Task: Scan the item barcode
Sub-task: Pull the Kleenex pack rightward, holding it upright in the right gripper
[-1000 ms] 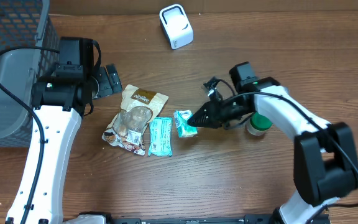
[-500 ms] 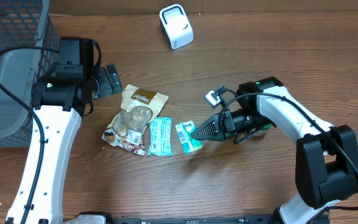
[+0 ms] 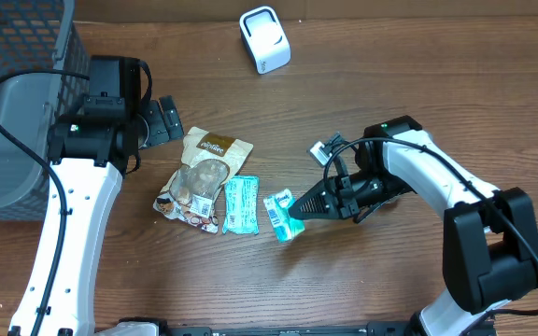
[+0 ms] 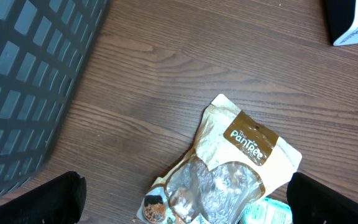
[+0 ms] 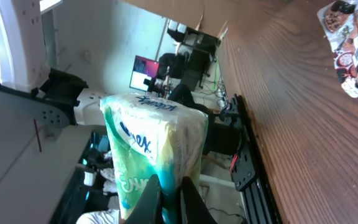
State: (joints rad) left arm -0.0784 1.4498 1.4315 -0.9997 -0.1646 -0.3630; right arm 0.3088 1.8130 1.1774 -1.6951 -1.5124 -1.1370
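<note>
My right gripper (image 3: 299,210) is shut on a green and white Kleenex tissue pack (image 3: 282,216), pinching its edge and holding it near the table's middle front. In the right wrist view the tissue pack (image 5: 154,143) stands up from between the dark fingers (image 5: 151,198), its printed face toward the camera; no barcode shows there. The white scanner (image 3: 264,39) sits at the back centre, far from the pack. My left gripper (image 3: 162,119) hangs open over the back left, and in its wrist view its gripper (image 4: 185,202) has nothing between the fingertips.
A tan snack pouch (image 3: 204,175) with a clear window and a teal packet (image 3: 241,203) lie left of the held pack. A dark mesh basket (image 3: 7,103) fills the far left. The pouch (image 4: 229,168) and basket wall (image 4: 23,81) show below the left wrist.
The right gripper has carried the tissue pack toward the front edge and turned it. The left arm has stayed still.
</note>
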